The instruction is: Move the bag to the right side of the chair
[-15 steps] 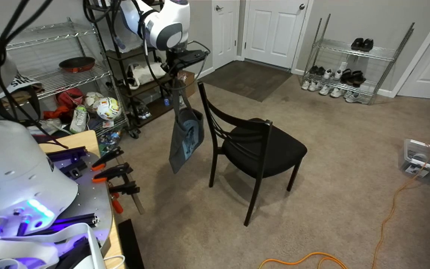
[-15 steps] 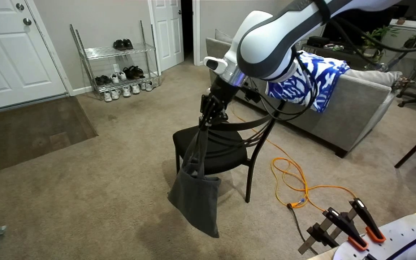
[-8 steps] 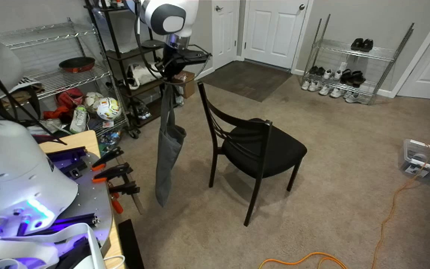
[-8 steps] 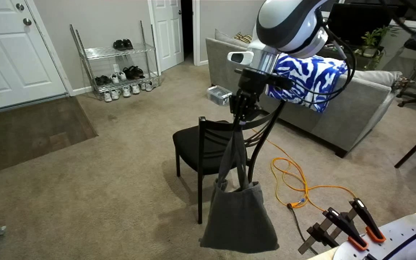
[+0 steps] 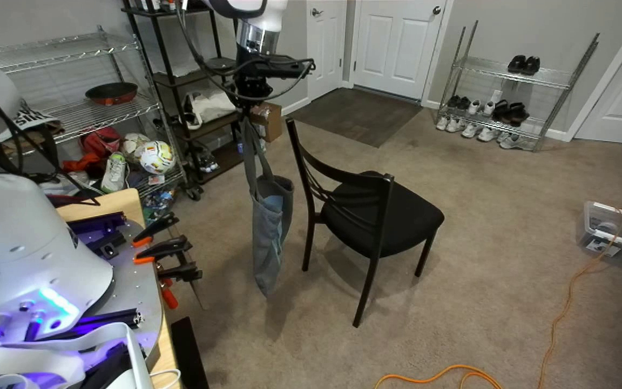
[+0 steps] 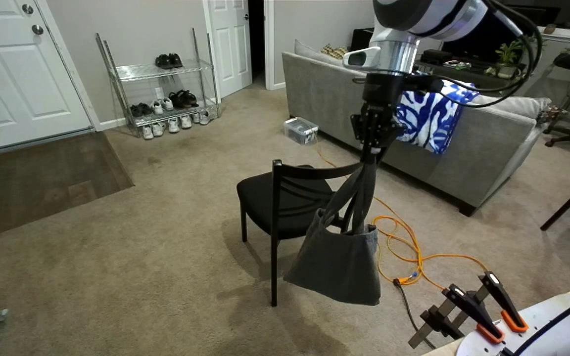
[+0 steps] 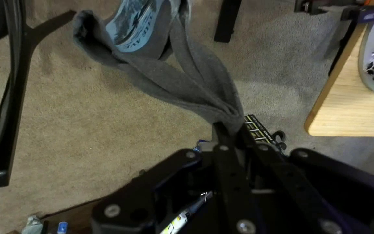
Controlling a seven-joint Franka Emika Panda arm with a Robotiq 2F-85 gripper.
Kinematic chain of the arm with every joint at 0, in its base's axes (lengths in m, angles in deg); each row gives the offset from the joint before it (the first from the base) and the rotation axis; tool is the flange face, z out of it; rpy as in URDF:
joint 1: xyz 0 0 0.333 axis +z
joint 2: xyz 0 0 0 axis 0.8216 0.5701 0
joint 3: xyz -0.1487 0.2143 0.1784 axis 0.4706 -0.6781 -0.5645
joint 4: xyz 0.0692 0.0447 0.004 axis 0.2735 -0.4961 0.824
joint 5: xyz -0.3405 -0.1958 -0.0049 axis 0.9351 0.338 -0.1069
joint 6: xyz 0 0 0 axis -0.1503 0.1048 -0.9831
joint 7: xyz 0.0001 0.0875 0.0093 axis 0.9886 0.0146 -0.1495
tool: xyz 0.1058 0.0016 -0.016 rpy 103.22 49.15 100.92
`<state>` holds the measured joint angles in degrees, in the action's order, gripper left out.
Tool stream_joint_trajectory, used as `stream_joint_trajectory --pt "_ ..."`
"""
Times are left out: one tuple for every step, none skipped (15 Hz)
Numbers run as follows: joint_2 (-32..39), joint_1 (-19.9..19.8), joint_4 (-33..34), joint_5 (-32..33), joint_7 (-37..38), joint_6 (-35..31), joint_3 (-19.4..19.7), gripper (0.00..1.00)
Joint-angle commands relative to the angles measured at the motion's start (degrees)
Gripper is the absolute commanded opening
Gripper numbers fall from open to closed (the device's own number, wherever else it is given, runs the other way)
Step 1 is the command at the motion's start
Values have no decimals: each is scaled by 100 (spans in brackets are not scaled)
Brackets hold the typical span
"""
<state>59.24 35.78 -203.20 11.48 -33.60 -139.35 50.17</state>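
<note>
Grey fabric bag hangs slightly askew below the end effector, which is clamped tight on its handles, with the chair just to one side.

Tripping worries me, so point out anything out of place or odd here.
The orange cord lies in loose loops on the carpet instead of coiled away, a possible trip hazard. The bag hangs askew from the gripper, its bottom edge slanting. Nothing looks spilled or damaged.

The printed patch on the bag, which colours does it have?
The patch is light blue with darker print, best seen in the wrist view.
</note>
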Motion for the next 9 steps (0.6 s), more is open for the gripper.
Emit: stream_joint_trajectory --pt "-526 993 -233 -36 -149 353 1356 2" --pt "-524 1206 -238 4 -138 388 1685 2" --pt "-557 1354 -228 29 -90 443 1954 2" --pt "-549 1479 -207 35 -73 484 2199 2" --pt "-552 1563 -175 44 -51 518 2413 2" --pt "-538 1627 -147 51 -30 537 2591 2" --pt "-512 1667 -100 61 -11 567 2756 2" --pt "-485 1692 -63 77 4 581 2896 2" --pt "-458 1703 -12 87 26 624 3021 2"
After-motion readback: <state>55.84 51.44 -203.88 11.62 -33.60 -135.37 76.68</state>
